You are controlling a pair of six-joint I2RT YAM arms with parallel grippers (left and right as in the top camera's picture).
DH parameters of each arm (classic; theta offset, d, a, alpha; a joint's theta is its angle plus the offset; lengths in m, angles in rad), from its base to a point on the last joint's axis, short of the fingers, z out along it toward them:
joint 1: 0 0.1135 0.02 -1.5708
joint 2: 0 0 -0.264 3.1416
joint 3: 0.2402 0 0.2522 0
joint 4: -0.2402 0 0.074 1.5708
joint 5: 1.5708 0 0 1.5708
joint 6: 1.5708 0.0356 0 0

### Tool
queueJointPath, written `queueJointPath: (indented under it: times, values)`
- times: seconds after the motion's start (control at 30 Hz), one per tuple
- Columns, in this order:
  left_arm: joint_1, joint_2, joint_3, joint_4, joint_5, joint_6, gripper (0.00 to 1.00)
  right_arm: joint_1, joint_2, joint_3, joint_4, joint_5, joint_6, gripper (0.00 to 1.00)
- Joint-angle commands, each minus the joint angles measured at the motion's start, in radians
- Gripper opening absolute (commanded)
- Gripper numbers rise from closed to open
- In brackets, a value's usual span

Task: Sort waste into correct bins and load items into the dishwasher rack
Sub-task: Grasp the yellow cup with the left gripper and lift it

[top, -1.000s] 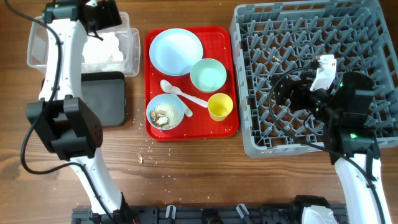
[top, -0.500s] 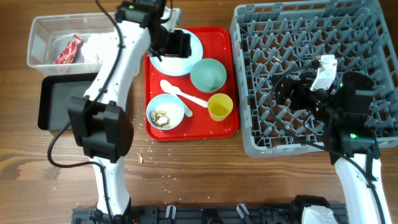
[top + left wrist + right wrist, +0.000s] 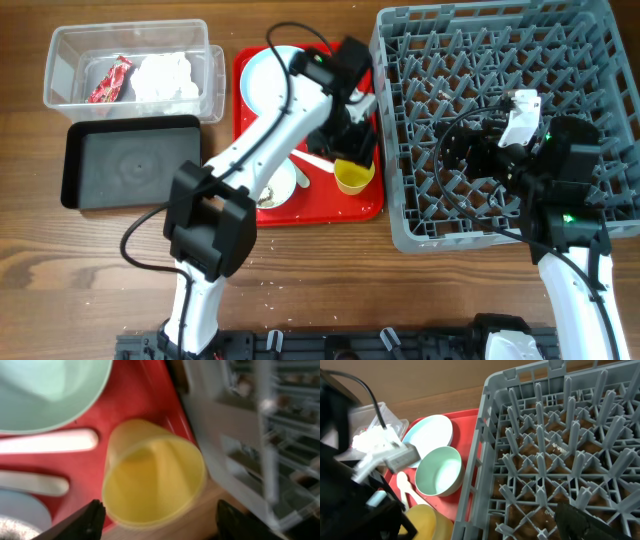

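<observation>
above the red tray, the left gripper hangs spread wide, a finger either side of the small yellow cup, upright at the tray's corner just beside the dishwasher rack. loading looks the step in hand; next, the fingers likely must drop, close on the cup and lift it across.

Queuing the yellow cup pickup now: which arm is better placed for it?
Left. Its hand is open just over the yellow cup on the red tray, a finger showing to each side of it in the wrist view. The right hand sits over the dishwasher rack, away from the cup.
</observation>
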Motion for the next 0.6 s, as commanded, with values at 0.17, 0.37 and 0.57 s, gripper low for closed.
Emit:
queueJointPath:
  times: [0.17, 0.37, 0.57]
  values:
    - [-0.006, -0.01, -0.062, 0.058, -0.149, -0.111, 0.6, -0.003, 0.005, 0.024, -0.027, -0.017, 0.006, 1.0]
    - [-0.007, -0.009, -0.071, 0.074, -0.148, -0.119, 0.48, -0.003, 0.005, 0.024, -0.031, -0.016, 0.006, 1.0]
    - [-0.016, -0.008, -0.14, 0.145, -0.092, -0.14, 0.23, -0.003, 0.005, 0.024, -0.034, -0.017, 0.006, 1.0]
